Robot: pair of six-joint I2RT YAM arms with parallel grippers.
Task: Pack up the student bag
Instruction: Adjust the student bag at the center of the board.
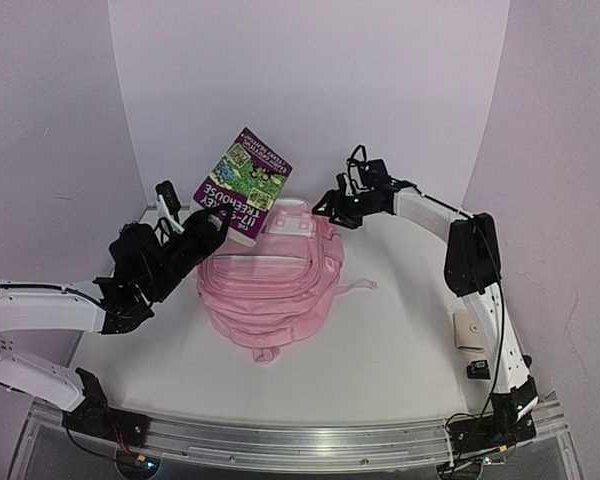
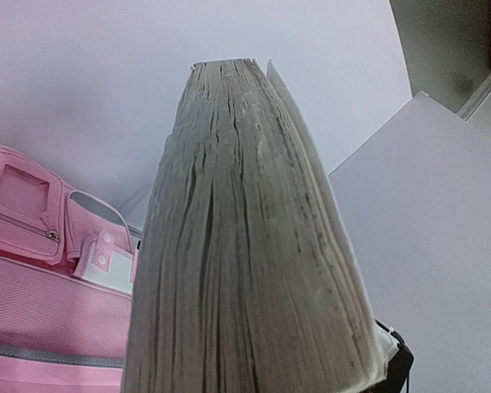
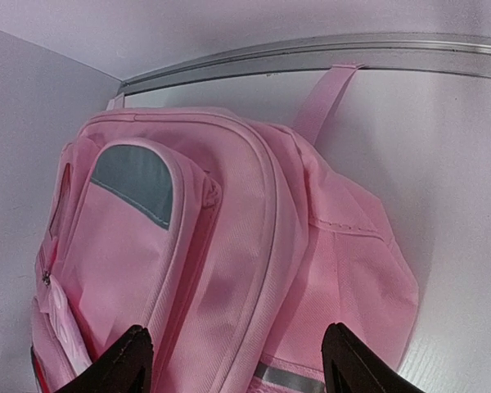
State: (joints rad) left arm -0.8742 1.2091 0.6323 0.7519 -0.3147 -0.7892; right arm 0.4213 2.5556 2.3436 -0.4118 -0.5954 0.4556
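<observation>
Left gripper (image 1: 217, 224) is clamped on the lower end of a book (image 1: 246, 184), a thick paperback with a purple and green cover. It holds the book tilted in the air at the upper middle of the top view, above and just left of the bag's far end. In the left wrist view the book's grey page edge (image 2: 245, 246) fills the centre of the frame, and the pink bag (image 2: 41, 286) shows at lower left. The right gripper (image 1: 330, 207) hangs at the upper right of the bag with its fingers apart and nothing between them. Its own camera looks down past both fingertips (image 3: 131, 360) onto pink fabric. The student bag (image 1: 270, 290) lies flat in the middle of the white table (image 1: 400, 340), front pockets up and its white patch toward the back wall. A pale strap trails out to the right. The step in hand looks like loading the book, with the right arm placed to help at the bag's top. No view shows a clearly open mouth, and the zip lines in the right wrist view (image 3: 229, 229) appear closed, though I cannot be sure. The next move probably calls for the right fingers to pinch the top edge or a zip pull and open a gap. The left arm would then need to turn the book edge-first and lower it in without snagging the fabric.
</observation>
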